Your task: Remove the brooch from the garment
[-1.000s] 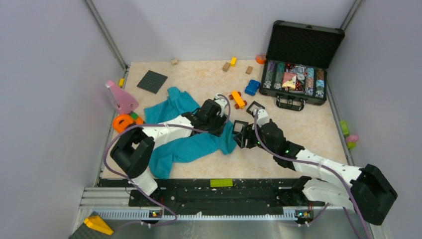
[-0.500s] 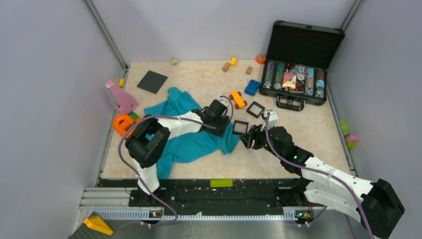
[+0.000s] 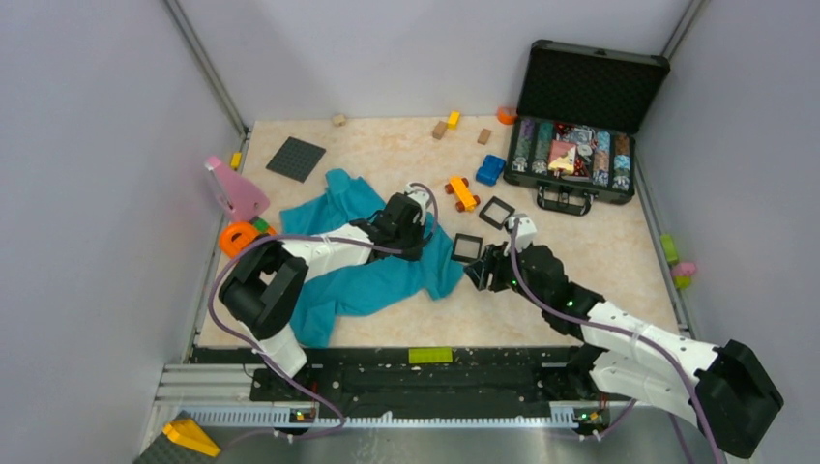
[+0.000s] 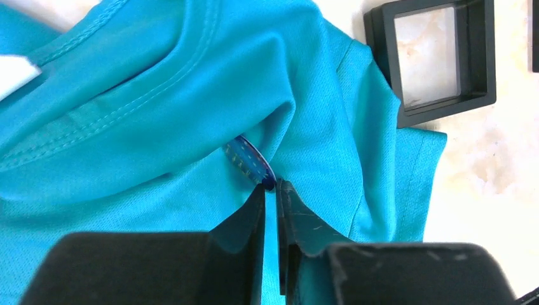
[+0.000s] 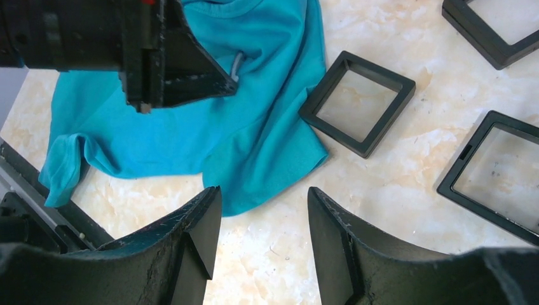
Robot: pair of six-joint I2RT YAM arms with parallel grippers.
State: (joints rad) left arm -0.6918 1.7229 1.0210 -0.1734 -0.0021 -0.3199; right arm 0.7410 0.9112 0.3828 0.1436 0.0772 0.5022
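The teal-blue garment (image 3: 358, 280) lies crumpled on the table, left of centre. The brooch (image 4: 249, 160), a small blue disc seen nearly edge-on, sits in a fold of the garment (image 4: 159, 95). My left gripper (image 4: 270, 185) is down on the cloth with its jaws nearly together, tips pinching the brooch's lower rim. From above, the left gripper (image 3: 404, 230) covers the brooch. My right gripper (image 5: 264, 197) hovers open over bare table just off the garment's (image 5: 254, 127) right edge, nothing between its fingers. The right gripper (image 3: 481, 274) sits close to a black frame.
Black square frames (image 3: 467, 247) (image 3: 497, 211) lie right of the garment. An open black case (image 3: 580, 126) stands at the back right, with a blue toy car (image 3: 490, 169) and an orange one (image 3: 462, 192) nearby. A dark grey plate (image 3: 295, 158) and pink piece (image 3: 235, 190) sit left.
My left jaws have closed from wide open down onto the brooch's rim. The right gripper has shifted slightly sideways and is still moving slowly.
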